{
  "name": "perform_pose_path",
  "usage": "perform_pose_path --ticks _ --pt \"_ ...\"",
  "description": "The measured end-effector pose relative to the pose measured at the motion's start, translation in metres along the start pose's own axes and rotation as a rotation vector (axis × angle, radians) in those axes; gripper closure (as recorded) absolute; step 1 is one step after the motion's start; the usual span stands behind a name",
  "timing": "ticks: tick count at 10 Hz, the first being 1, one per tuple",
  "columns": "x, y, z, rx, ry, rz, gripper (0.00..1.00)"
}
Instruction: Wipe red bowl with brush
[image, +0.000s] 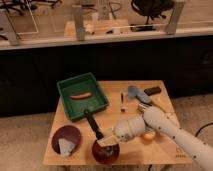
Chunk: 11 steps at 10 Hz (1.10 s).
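Observation:
The red bowl (105, 152) sits at the front edge of the wooden table (135, 107), right of the purple bowl. The brush (95, 126) has a black handle slanting up to the left and a grey head (106, 141) down in the bowl. My gripper (114, 137) is at the end of the white arm coming from the right, just above the brush head, and appears closed on the brush.
A green tray (82, 95) holding a slim orange-red stick (80, 95) stands behind. A dark purple bowl (66, 140) with a pale scrap is at front left. A blue round-headed tool (140, 92), a small fork (122, 102) and an orange object (148, 135) lie to the right.

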Motion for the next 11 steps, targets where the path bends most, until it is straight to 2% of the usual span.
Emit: perform_pose_path --ticks 3,6,11 --pt "0.007 -0.002 0.011 -0.010 0.022 0.004 1.00" --pt "0.010 -0.008 0.010 0.006 0.045 0.001 1.00" --pt "0.014 -0.029 0.003 -0.014 0.030 -0.015 1.00"
